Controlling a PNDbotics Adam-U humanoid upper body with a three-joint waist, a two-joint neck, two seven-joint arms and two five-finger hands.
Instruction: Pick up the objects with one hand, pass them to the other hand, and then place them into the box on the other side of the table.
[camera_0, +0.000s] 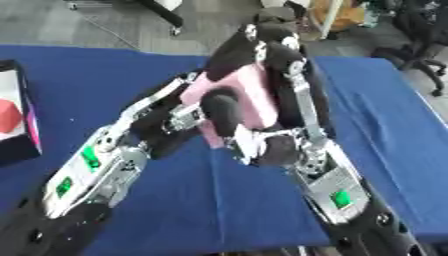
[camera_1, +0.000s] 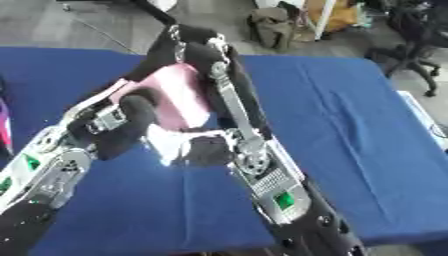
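Mid-handover above the blue-clothed table (camera_1: 350, 125): pink rectangular block (camera_0: 249, 92) held aloft, both left hand (camera_0: 214, 112) and right hand (camera_0: 280, 55) fingers curled on it; the box at far left (camera_0: 19, 125) awaits it.

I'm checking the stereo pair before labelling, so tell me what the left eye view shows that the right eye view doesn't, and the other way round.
Only the left eye view shows the red object inside the box at the table's left edge; the right eye view shows just a sliver of that box.

Both views show the blue table's right edge and the floor beyond it.

Both show the pink block held up above the table between the two hands, the left robot hand and the right robot hand both curled against it, and an office chair at the upper right.
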